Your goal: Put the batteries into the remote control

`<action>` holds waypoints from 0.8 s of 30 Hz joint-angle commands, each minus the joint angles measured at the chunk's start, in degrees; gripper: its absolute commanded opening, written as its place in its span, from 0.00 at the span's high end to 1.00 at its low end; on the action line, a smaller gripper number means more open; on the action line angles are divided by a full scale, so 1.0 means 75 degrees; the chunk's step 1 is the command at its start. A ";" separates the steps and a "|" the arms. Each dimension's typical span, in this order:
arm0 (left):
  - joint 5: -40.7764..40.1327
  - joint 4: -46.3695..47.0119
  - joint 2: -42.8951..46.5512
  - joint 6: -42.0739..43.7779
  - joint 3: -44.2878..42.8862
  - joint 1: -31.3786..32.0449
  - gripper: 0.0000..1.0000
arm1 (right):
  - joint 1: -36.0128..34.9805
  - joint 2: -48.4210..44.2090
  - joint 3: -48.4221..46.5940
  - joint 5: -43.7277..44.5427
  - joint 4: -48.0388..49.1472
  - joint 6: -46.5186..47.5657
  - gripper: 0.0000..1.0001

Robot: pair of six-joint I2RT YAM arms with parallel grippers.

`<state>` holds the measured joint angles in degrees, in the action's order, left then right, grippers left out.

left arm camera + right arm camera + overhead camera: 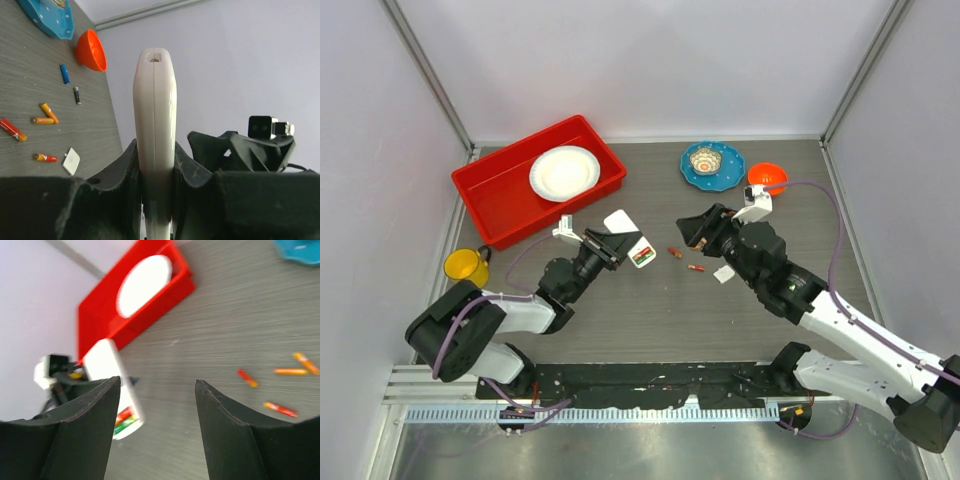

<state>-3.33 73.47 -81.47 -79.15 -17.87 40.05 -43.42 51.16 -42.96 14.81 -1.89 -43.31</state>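
We see a grey wood-grain table (650,320) enclosed by plain pale lilac walls (650,60), metal corner posts (430,75), under soft even light

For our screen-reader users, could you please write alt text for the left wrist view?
The left gripper is shut on the white remote control, seen edge-on. Beyond it, batteries and a flat white piece lie on the table near an orange bowl.

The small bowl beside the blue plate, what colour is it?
The bowl is bright orange, clearest in the top external view.
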 commanded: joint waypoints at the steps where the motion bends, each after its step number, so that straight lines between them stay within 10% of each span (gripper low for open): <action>1: 0.1167 0.0419 0.0397 -0.0507 -0.0055 -0.0371 1.00 | 0.0152 0.0549 -0.0576 0.2044 -0.2414 0.0817 0.36; 9: 0.3489 0.0233 0.0281 -0.0473 -0.0079 -0.0512 1.00 | 0.0644 0.1768 -0.0284 0.2410 -0.3369 0.0981 0.35; 24: 0.3854 0.2005 -0.0715 -0.1094 0.0332 -0.0512 1.00 | 0.1417 0.3304 -0.0717 0.0416 -0.4049 0.3009 0.21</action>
<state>23.64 73.52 -85.43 -85.52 -15.07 36.27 -33.98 75.31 -46.37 21.43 -30.83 -24.18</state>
